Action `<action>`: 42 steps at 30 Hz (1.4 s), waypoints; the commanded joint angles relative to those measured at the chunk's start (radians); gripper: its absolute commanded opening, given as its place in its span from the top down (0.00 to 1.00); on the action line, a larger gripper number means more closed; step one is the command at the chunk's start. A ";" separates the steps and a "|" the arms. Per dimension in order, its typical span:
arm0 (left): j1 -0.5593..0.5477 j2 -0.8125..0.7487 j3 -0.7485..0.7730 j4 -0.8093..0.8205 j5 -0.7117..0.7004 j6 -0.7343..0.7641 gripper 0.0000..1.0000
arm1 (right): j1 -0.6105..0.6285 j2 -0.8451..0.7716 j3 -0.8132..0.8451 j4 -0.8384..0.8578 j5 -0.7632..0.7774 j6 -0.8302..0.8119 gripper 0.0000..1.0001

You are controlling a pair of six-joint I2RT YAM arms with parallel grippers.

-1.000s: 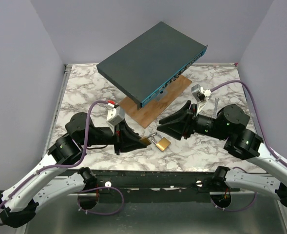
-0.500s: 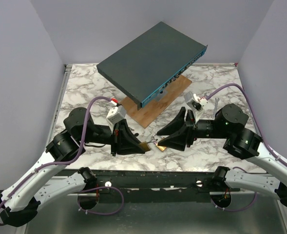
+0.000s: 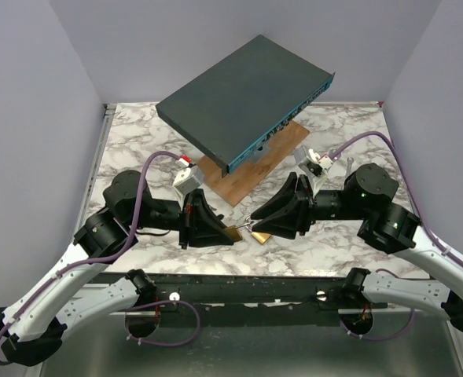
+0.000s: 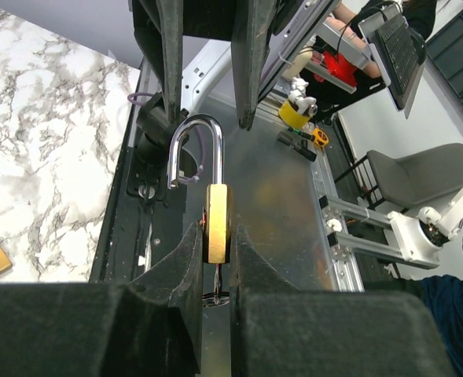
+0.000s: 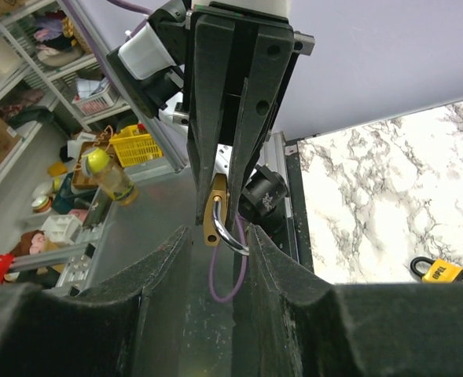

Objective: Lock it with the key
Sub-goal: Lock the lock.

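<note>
The left end effector [image 3: 225, 233] is clenching a brass padlock [image 4: 218, 221] by its body, holding it off the table [image 3: 137, 137] above the middle of the near edge. In the left wrist view the silver shackle [image 4: 194, 146] is standing open, one leg free of the body. A small dark metal piece [image 4: 218, 297] is showing under the body between the fingers. It is too shadowed to tell whether it is the key.

The right end effector [image 3: 255, 223] is facing the left one with its jaws released. Its two fingers [image 4: 247, 55] are flanking the top of the shackle, and neither wrist view shows them touching it. From overhead the two end effectors are crowding the padlock, so only a sliver of brass and shackle is showing there.

A second padlock [image 5: 439, 271] is lying on the table near the middle of the near edge. From overhead the right end effector is hiding part of it.

Toward the far edge, a dark network switch [image 3: 247, 90] is resting tilted on a wooden board [image 3: 251, 169], which it is largely covering.
</note>
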 commanded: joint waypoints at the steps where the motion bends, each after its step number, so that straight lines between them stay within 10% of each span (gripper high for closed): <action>1: 0.008 0.003 0.039 -0.005 -0.002 -0.019 1.00 | -0.005 0.009 0.018 0.005 -0.024 -0.014 0.63; 15: 0.018 0.001 0.056 -0.044 -0.061 -0.004 1.00 | -0.004 0.026 0.033 -0.012 -0.010 -0.013 0.88; 42: 0.017 0.012 0.046 0.018 -0.086 -0.037 1.00 | -0.002 0.014 -0.009 -0.017 -0.032 0.020 0.75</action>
